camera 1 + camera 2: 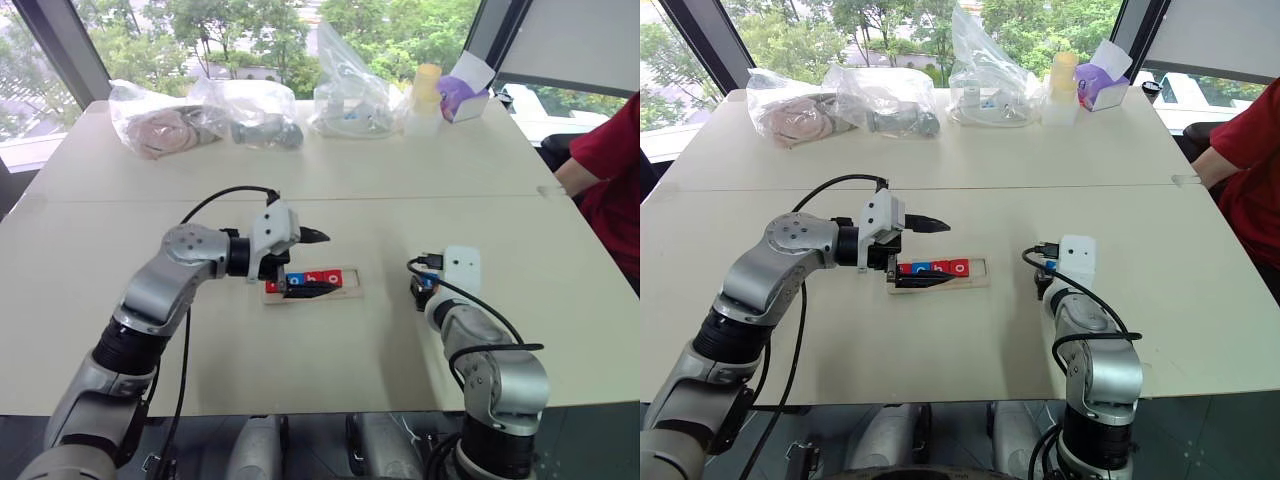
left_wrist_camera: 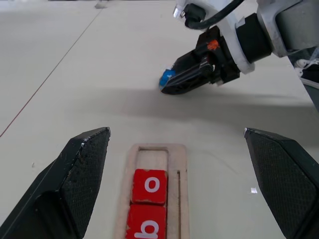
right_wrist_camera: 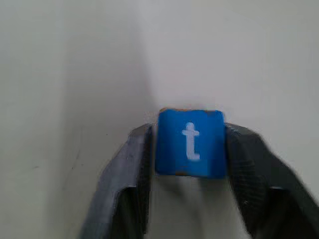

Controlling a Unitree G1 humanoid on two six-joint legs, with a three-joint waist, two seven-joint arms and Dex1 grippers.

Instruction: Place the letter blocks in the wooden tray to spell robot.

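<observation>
The wooden tray (image 1: 352, 291) lies at the table's middle. It holds several letter blocks in a row: a red one, a blue one (image 1: 924, 268), then a red "b" (image 2: 144, 227) and a red "o" (image 2: 150, 185). The slot at its right end (image 2: 151, 158) is bare wood. My left gripper (image 1: 312, 263) is open, with one finger above the tray and one over its front edge. To the right of the tray, my right gripper (image 3: 189, 133) is shut on a blue "t" block (image 3: 190, 143), held low over the table and also visible from the left wrist (image 2: 165, 78).
Clear plastic bags (image 1: 250, 112) with objects, a yellow cup stack (image 1: 425, 85) and a tissue box (image 1: 463, 95) line the far edge. A person in a red sleeve (image 1: 610, 150) sits at the right. A seam (image 1: 300, 197) crosses the table.
</observation>
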